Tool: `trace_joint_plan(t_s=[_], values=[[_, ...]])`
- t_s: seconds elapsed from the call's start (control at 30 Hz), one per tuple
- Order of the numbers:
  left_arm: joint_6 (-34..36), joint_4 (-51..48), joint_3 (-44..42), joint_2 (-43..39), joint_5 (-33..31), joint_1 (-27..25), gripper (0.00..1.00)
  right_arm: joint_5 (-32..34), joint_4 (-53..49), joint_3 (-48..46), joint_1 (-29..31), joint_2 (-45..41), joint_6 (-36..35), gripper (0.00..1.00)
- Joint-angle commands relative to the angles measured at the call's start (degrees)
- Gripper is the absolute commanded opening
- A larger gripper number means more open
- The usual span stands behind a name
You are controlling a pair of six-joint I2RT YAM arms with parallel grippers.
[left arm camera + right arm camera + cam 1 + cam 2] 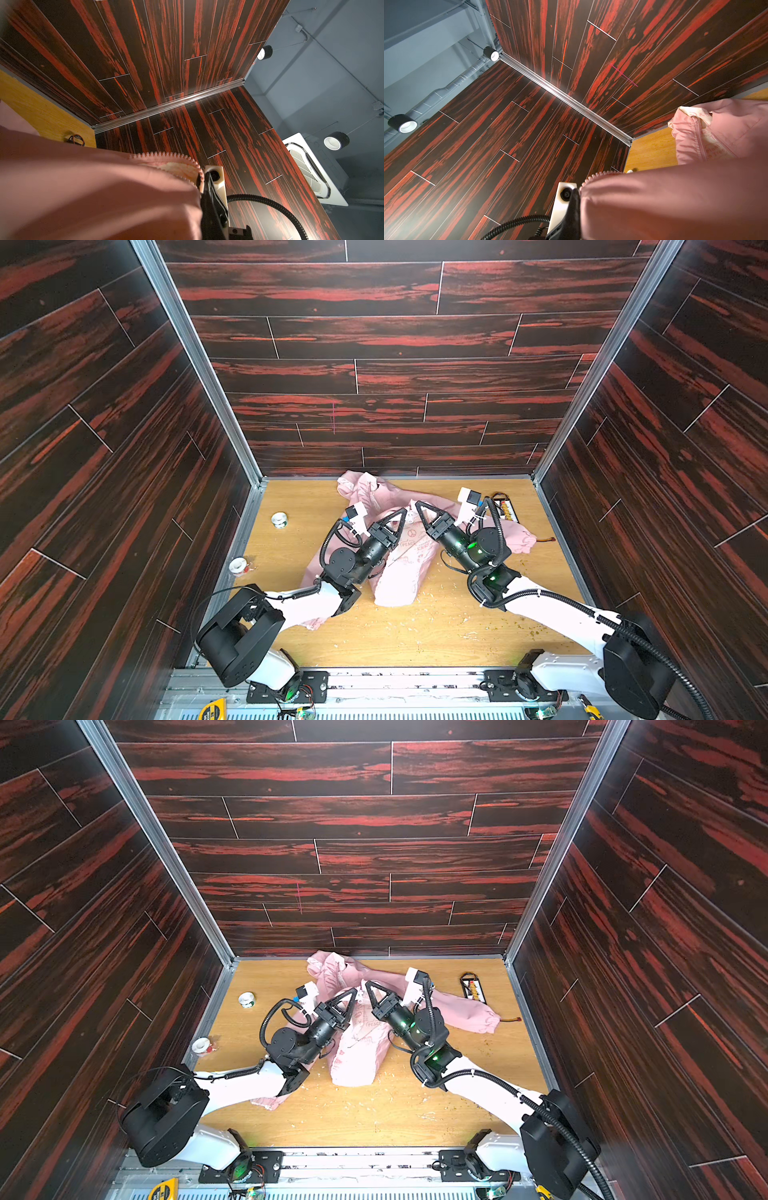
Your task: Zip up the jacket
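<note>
Mid-frame, your left fingers (402, 515) and right fingers (419, 507) clench the pale pink hooded fabric jacket (399, 572) by its zipper edges (166, 154), tips nearly touching.

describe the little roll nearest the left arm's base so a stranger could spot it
Find the wooden tabletop and follow its left edge, beside the metal rail. Two small white rolls lie there, left of the pink jacket. Yours, the near roll, sits closest to the rail and shows a red patch; the far roll shows none.

Your jacket (399, 576) is smooth, slightly sheeny pink cloth; the tabletop (415, 635) matt pale wood; walls (395, 344) glossy wood-grain.
</note>
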Motion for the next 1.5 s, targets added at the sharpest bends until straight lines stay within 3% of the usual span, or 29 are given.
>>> trace_joint_plan(t_s=[0.0,0.5,0.97,1.47], values=[[-0.3,3.1,2.0,-2.2,-0.4,-0.3,0.00,0.6,4.2,2.4,0.5,1.1,-0.2,0.00],[0.1,3.1,4.9,-0.8,-1.0,-1.1,0.00,1.4,5.2,3.1,0.6,1.9,0.3,0.00],[1.0,3.1,4.3,-1.6,-3.6,-1.5,0.00,7.0,10.8,1.7,1.3,1.1,-2.1,0.00],[1.2,3.1,3.9,-2.0,-3.7,-1.6,0.00,9.2,10.2,3.0,3.4,2.3,-3.8,0.00]])
